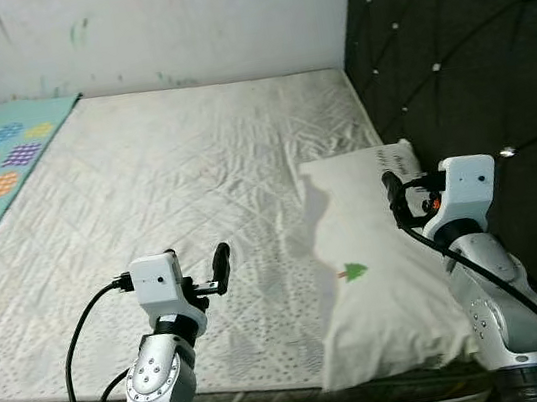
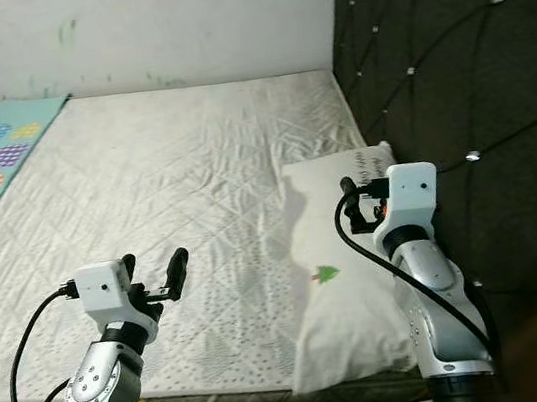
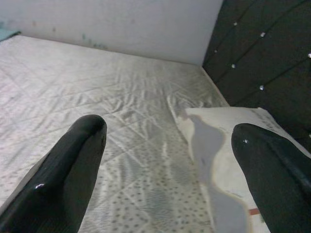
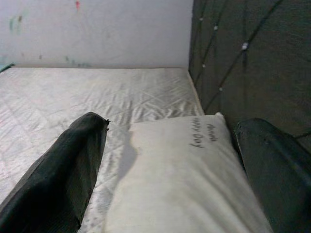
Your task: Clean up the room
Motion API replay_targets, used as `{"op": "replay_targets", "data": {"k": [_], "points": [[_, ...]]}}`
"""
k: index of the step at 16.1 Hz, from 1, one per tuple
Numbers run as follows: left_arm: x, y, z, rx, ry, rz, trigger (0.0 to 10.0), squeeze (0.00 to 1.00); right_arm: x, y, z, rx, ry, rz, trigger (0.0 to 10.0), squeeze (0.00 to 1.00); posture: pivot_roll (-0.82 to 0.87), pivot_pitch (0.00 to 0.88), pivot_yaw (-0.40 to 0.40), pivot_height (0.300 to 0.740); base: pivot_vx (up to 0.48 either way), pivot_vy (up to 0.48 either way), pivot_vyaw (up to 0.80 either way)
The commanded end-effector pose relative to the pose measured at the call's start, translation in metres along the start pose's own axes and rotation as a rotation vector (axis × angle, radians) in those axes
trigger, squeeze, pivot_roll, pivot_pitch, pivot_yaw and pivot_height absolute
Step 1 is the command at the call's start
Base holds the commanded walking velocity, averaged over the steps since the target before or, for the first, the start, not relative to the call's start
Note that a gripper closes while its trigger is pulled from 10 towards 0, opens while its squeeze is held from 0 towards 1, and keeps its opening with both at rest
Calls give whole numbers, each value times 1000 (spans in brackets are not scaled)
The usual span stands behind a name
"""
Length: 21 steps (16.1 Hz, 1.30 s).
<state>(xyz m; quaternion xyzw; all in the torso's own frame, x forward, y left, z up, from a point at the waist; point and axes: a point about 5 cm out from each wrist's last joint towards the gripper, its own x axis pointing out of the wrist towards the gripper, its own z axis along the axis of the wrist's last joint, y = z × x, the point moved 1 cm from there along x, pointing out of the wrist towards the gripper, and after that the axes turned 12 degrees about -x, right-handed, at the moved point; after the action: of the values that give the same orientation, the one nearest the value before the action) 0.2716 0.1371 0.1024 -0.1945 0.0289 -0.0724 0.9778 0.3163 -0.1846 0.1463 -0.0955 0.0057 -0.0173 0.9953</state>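
Even, soft light; wrist views slightly blurred, perhaps dimmer near headboard [image 1: 468, 50].

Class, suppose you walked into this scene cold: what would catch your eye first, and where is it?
Probably the white pillow with a small green tree print, lying on the bare quilted mattress beside the dark tufted headboard. The right gripper hangs open above it, and the left gripper is open over the mattress.
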Motion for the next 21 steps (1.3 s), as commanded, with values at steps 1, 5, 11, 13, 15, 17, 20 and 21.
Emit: {"op": "replay_targets", "data": {"k": [1, 5, 11, 13, 15, 17, 20, 21], "points": [[1, 0, 4, 2, -11, -2, 10000, 0, 1, 2, -1, 3, 5, 10, 10000, 0, -63, 29, 46, 740, 0, 446, 0], [1, 0, 3, -4, -11, 0, 10000, 0, 1, 2, -1, 1, 6, 10, 10000, 0, -64, 29, 46, 740, 0, 401, 0], [0, -1, 3, -6, -11, -1, 10000, 0, 3, 1, -2, 4, 9, 13, 10000, 0, -64, 30, 45, 740, 0, 342, 0], [0, -1, 3, -7, -11, -1, 10000, 0, 3, 1, -2, 7, 10, 17, 10000, 0, -65, 32, 42, 740, 0, 461, 0], [0, -1, 3, -7, -9, -1, 10000, 0, 3, 1, -1, 6, 8, 19, 10000, 0, -65, 33, 42, 740, 0, 459, -231], [0, -1, 2, -8, -7, -1, 10000, 0, 3, 1, -2, 6, 8, 20, 10000, 0, -65, 32, 44, 740, 0, 469, 0], [0, -2, 2, -7, -10, -4, 10000, 0, 3, 1, -2, 1, 9, 23, 10000, 0, -66, 30, 44, 740, 0, 480, 0], [0, -2, 2, -8, -9, -4, 10000, 0, 3, 1, -2, 0, 9, 24, 10000, 0, -66, 29, 43, 740, 0, 480, 0]]}}
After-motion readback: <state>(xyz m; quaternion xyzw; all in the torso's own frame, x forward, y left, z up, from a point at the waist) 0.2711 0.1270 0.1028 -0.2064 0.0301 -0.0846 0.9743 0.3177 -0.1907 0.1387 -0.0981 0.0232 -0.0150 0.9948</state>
